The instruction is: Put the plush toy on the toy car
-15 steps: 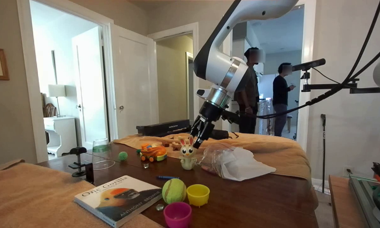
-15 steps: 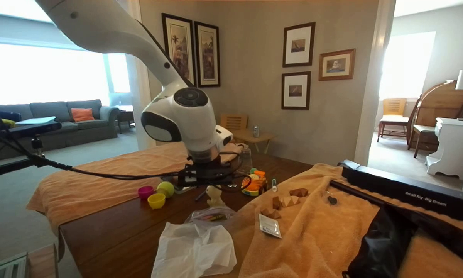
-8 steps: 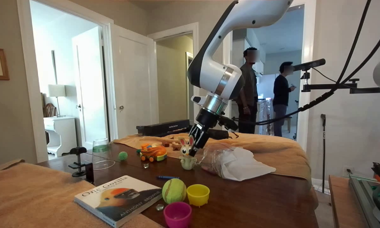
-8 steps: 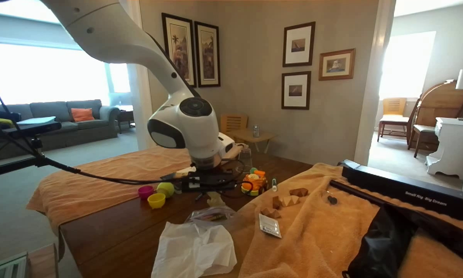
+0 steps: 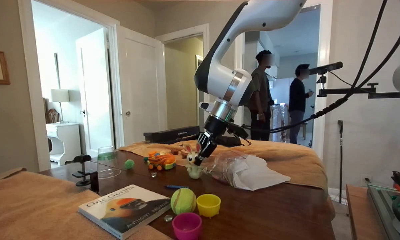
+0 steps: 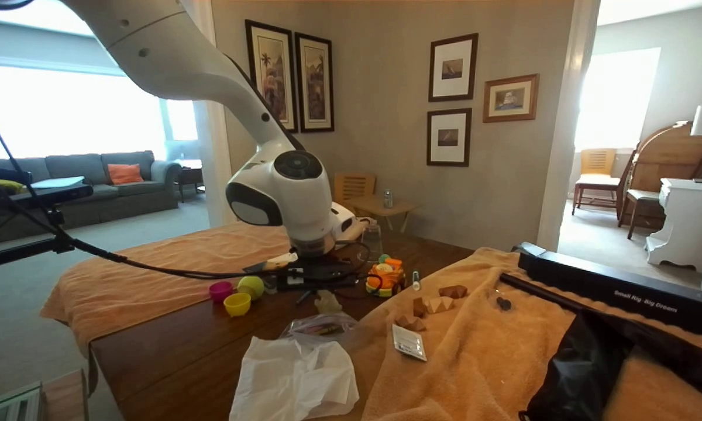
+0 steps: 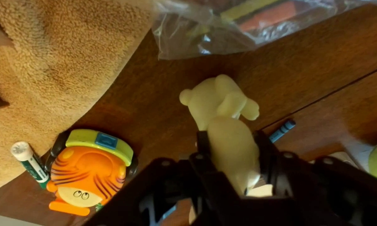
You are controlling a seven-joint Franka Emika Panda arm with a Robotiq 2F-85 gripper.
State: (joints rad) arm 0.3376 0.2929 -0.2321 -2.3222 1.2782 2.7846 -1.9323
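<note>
The jaws are closed on the head of the rabbit toy (image 7: pixel 234 142), contacting both sides. The toy stands on the worktop (image 5: pixel 253 213), between the clear bag (image 7: pixel 238 33) and the toy car (image 7: pixel 89 168).

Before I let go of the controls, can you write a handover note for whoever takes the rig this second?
Gripper: appears closed on the head of the plush toy, jaws against both sides in the wrist view.
The toy is the pale rabbit, roughly upright; I can't tell for sure whether its base bears on the table.
The orange toy car stands on the table, lower left in the wrist view, apart from the rabbit.
Done: the grasp, by the look of it.
Left: lift, carry to the car, set down, release.
</note>
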